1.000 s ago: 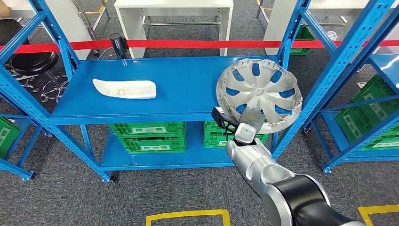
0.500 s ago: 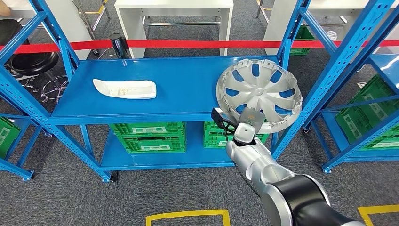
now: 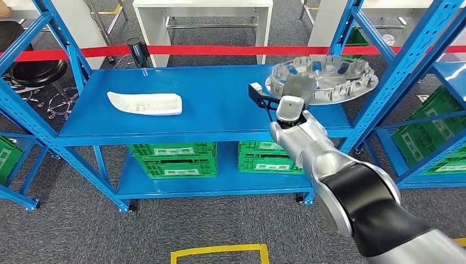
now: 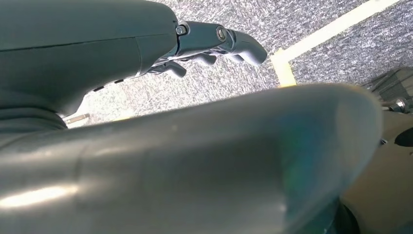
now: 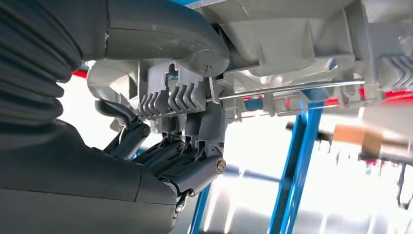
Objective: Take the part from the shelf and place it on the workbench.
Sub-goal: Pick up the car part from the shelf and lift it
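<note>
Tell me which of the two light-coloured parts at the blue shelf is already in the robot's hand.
The round silver-grey plastic wheel cover, gripped at its rim by the right hand and held off the blue metal shelf. The long white plastic trim piece lies flat on the shelf, untouched.

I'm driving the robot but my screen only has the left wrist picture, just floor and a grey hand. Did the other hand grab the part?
Observer: Yes. The right hand holds the silver wheel cover by its near edge, lifted above the blue shelf.
Operator: Is it held flat or tipped up?
Observer: Nearly flat, with its ribbed back side facing up.
Operator: How do the fingers hold it?
Observer: In the right wrist view the thumb lies on one side of the rim and the darker fingers press the other.
Operator: Anything else on that shelf?
Observer: A long white part lies toward its left end.
</note>
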Tool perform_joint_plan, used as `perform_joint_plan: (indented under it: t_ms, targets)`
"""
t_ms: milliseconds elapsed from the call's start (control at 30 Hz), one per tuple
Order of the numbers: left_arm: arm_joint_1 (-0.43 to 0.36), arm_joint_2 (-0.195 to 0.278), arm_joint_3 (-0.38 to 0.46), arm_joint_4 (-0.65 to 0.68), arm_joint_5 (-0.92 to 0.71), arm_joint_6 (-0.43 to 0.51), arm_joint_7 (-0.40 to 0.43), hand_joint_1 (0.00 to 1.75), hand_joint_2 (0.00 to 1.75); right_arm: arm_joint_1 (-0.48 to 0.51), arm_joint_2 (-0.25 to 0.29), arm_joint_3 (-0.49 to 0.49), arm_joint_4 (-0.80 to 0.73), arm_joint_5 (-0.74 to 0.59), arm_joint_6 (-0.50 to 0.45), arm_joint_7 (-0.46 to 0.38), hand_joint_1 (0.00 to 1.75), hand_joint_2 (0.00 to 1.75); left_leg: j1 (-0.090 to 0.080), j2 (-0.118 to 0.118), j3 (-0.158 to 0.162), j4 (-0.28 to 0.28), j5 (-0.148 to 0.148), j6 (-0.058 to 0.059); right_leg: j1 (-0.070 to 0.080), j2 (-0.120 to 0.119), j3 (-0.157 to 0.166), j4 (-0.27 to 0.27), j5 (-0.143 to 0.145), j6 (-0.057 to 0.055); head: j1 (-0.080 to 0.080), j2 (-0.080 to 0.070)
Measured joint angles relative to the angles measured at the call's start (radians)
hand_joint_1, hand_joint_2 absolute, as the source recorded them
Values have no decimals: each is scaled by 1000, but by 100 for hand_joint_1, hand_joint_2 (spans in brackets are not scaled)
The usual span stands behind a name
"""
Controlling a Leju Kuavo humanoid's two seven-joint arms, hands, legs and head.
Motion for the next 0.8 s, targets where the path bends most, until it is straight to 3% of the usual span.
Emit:
perform_joint_plan:
  t_ms: [433, 800]
  targets:
    - [0, 1, 0, 0, 2, 0, -8, 0, 0, -76, -15, 91, 7, -6, 20, -3, 175, 175, 0, 1, 0, 0, -1, 0, 0, 1, -1, 0, 0, 0, 0, 0]
    - [-1, 7, 1, 0, 18, 0, -21, 0, 0, -81, -13, 105, 12, -7, 22, -6, 175, 175, 0, 0, -1, -1, -1, 0, 0, 1, -1, 0, -1, 0, 0, 0]
